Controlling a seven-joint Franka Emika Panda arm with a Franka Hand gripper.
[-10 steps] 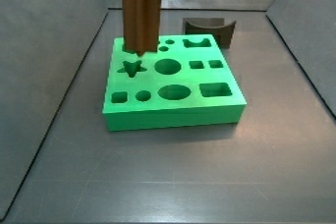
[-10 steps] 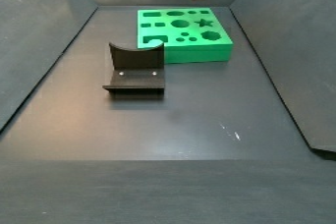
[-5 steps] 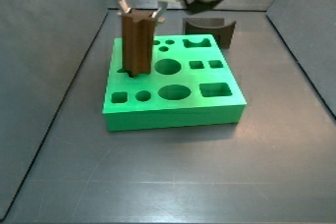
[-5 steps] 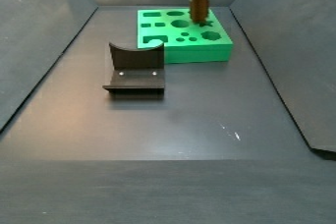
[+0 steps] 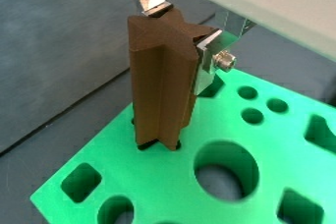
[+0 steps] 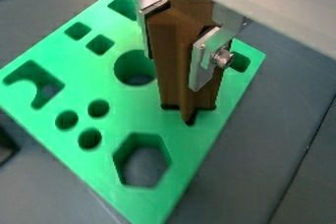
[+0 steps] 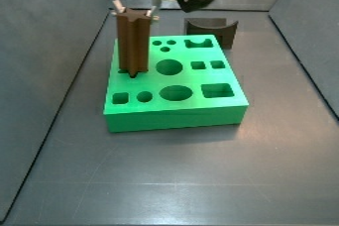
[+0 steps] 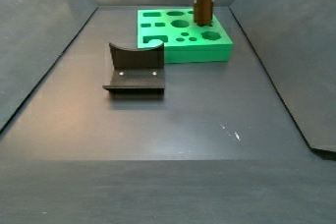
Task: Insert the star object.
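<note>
The star object [image 7: 131, 44], a tall brown fluted peg, stands upright with its lower end in the star-shaped hole at the middle of one side of the green block [image 7: 172, 113]. It also shows in the other side view [image 8: 205, 4] and in both wrist views [image 5: 160, 81] [image 6: 178, 61]. My gripper [image 7: 133, 12] is above the block, and its silver fingers [image 6: 206, 59] press on opposite sides of the peg's top. The gripper also shows in a wrist view [image 5: 182, 33]. The star hole is hidden by the peg.
The green block [image 8: 197, 51] has several other open holes: round, square, hexagonal and notched. The dark fixture [image 8: 134, 69] stands on the grey floor beside the block; it also shows behind the block [image 7: 212, 30]. Sloping grey walls enclose the floor.
The gripper has come down with the peg. The peg hung above the block a second ago, and its lower end now sits in the star hole.
</note>
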